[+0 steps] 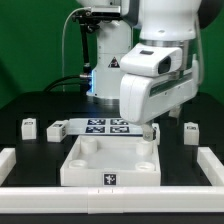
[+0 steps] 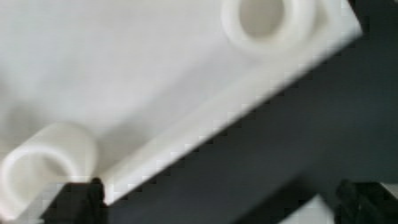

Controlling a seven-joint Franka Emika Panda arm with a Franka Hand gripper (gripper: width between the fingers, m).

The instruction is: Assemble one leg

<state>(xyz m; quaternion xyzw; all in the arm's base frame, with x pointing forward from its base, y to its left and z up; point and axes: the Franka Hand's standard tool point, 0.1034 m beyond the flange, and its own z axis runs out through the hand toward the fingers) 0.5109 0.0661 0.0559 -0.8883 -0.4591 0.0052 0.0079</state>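
The white square panel with raised corner sockets lies in the middle of the table, a tag on its front face. Four small white tagged legs stand on the table: two on the exterior view's left and two on the right. My gripper hangs low at the panel's far right corner. In the wrist view the gripper is open and empty, with dark table and the corner of a white piece between its fingertips. The panel and two of its sockets fill that view beside the fingers.
The marker board lies just behind the panel. White rails border the work area on the left, right and front. The arm's base and cables stand at the back.
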